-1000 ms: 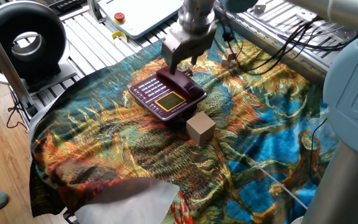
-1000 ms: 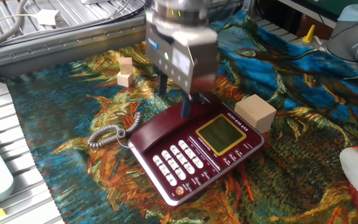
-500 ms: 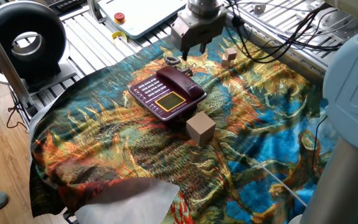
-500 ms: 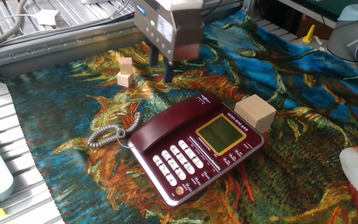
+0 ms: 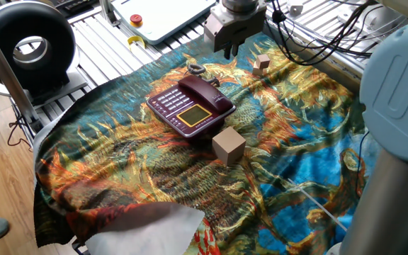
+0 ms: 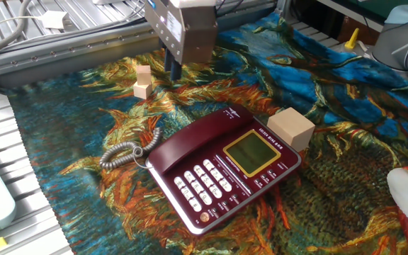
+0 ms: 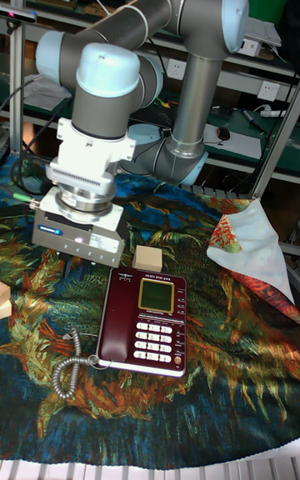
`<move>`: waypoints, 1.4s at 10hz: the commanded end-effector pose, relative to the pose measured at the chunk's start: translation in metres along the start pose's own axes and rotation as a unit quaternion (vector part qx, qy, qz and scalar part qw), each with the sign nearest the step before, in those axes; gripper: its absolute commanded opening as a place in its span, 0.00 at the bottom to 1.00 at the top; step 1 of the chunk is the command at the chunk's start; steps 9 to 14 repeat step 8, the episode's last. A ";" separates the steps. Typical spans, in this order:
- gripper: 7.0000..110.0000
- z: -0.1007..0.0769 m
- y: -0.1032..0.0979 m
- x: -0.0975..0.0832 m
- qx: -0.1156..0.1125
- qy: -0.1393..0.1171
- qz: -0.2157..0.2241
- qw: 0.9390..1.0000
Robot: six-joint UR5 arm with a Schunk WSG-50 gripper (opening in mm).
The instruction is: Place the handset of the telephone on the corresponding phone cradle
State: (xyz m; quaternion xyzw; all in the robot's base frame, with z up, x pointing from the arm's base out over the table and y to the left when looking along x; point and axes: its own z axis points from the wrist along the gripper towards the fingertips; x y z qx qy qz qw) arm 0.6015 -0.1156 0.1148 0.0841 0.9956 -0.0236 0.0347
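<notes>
The maroon telephone (image 5: 190, 112) lies on the patterned cloth, its yellowish display facing up. The dark maroon handset (image 6: 195, 132) lies along the phone's far edge, resting in the phone cradle and covering it. Its coiled grey cord (image 6: 125, 151) trails off the left end. In the tall fixed view the handset (image 7: 114, 313) runs along the left side of the telephone (image 7: 154, 326). My gripper (image 5: 228, 49) hangs in the air behind the phone, well clear of the handset. The gripper (image 6: 173, 71) is nearly closed with nothing between its fingers.
A large tan wooden cube (image 6: 290, 129) stands right beside the phone's display end. Small wooden cubes (image 6: 143, 79) sit on the cloth just left of the gripper. A black ring-shaped device (image 5: 25, 46) and a white panel with a red button (image 5: 136, 20) stand off the cloth.
The gripper, which was down at the handset on the phone, has risen and moved back away from it. The handset stays in the cradle.
</notes>
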 end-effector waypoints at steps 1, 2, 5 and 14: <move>0.00 -0.005 -0.008 0.000 0.000 0.002 0.019 1.000; 0.00 -0.004 -0.011 0.001 0.002 0.004 0.019 1.000; 0.00 -0.002 -0.013 -0.001 0.004 0.003 0.015 1.000; 0.00 -0.002 -0.016 0.000 0.007 0.003 0.015 1.000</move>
